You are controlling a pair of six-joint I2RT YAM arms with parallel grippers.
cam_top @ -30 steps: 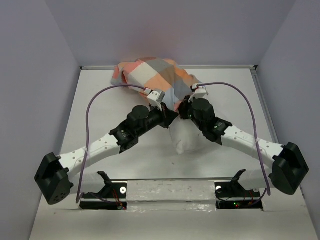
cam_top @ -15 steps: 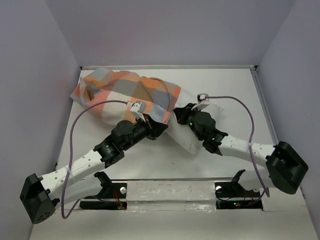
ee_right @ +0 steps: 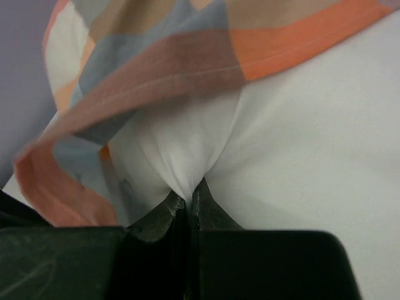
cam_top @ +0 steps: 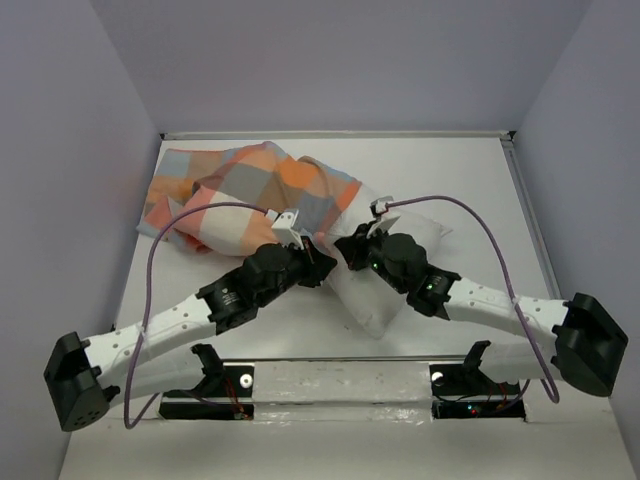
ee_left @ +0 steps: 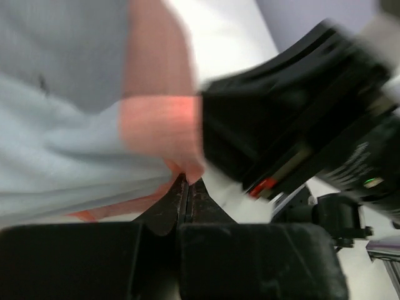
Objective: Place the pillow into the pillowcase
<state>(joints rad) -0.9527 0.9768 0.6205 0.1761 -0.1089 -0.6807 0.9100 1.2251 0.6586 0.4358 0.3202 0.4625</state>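
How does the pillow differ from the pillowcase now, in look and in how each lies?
The pillow is plain white; the pillowcase is checked in orange, blue, grey and peach. The pillow looks puffy; the pillowcase lies crumpled. The pillowcase spreads toward the far left; the pillow's bare part lies near the middle. Both are soft, and the pillowcase's hem overlaps the pillow.

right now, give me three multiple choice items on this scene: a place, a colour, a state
1. On the table, the checked orange, blue and grey fabric pillowcase lies: A far left, B near right, C centre front.
2. The puffy rectangular pillow is: A black, B white, C green.
3. The right hand is: A open above the table, B shut on nothing, C shut on the pillow.
Answers: 1 A, its checks fill the far left; 2 B, plain white cloth shows; 3 C, its wrist view shows white fabric pinched tight.
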